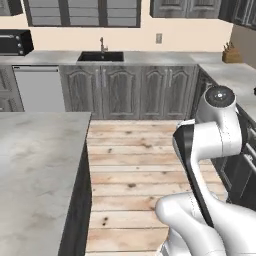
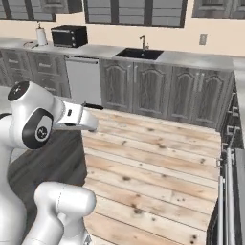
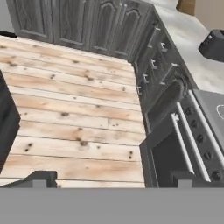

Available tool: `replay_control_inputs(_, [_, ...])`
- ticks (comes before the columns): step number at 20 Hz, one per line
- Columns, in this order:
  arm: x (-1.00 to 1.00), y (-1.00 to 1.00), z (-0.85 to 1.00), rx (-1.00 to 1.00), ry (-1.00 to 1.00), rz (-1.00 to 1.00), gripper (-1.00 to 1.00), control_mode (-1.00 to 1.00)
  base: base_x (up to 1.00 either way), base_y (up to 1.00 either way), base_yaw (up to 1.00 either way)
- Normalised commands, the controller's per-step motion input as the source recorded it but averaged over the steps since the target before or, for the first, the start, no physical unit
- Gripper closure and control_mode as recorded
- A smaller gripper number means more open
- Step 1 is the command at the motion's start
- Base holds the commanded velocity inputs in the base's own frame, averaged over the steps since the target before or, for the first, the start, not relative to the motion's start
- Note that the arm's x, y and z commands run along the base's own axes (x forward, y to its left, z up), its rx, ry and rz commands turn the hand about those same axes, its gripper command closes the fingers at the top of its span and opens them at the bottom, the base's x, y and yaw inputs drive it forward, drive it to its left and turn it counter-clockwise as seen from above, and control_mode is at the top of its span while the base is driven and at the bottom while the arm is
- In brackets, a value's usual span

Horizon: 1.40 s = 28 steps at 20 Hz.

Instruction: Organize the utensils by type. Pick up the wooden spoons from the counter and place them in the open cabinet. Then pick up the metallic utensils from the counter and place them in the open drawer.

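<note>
My gripper (image 3: 113,179) is open, its two dark fingertips (image 3: 41,177) wide apart with nothing between them. It hangs over the plank floor (image 3: 74,109), looking down beside a stove front. The counter shows as a pale marbled island top (image 1: 35,165) at the left, as the back worktop (image 2: 191,60) and as a strip at the right (image 3: 192,39). The wooden spoons and the metallic utensils are out of view. The open cabinet and the open drawer are out of view too. Dark wall cabinets (image 1: 82,12) line the top of the back wall.
A sink (image 1: 100,56) is set in the back worktop, with a dishwasher (image 1: 37,87) and a black toaster oven (image 2: 69,36) to its left. A knife block (image 1: 231,52) stands at the back right. The stove (image 3: 205,118) with knobs sits at the right. Open floor (image 1: 135,165) lies ahead.
</note>
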Motion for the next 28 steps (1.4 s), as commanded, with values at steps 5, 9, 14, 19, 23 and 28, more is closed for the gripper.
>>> replay_control_inputs(5, [0.00, 0.00, 0.00, 0.00, 0.00, 0.00, -1.00, 1.00, 1.00, -0.02, 0.31])
replay_control_inputs(9, [0.00, 0.00, 0.00, 0.00, 0.00, 0.00, -1.00, 1.00, 1.00, -0.01, 0.18])
replay_control_inputs(14, [0.00, 0.00, 0.00, 0.00, 0.00, 0.00, -1.00, 1.00, 1.00, -0.05, 0.10])
replay_control_inputs(19, [0.00, 0.00, 0.00, 0.00, 0.00, 0.00, -1.00, 1.00, 1.00, -0.02, 0.18])
replay_control_inputs(23, [0.00, 0.00, 0.00, 0.00, 0.00, 0.00, -1.00, 1.00, 1.00, -0.04, 0.22])
replay_control_inputs(28, [0.00, 0.00, 0.00, 0.00, 0.00, 0.00, -1.00, 1.00, 0.94, -0.02, 0.35])
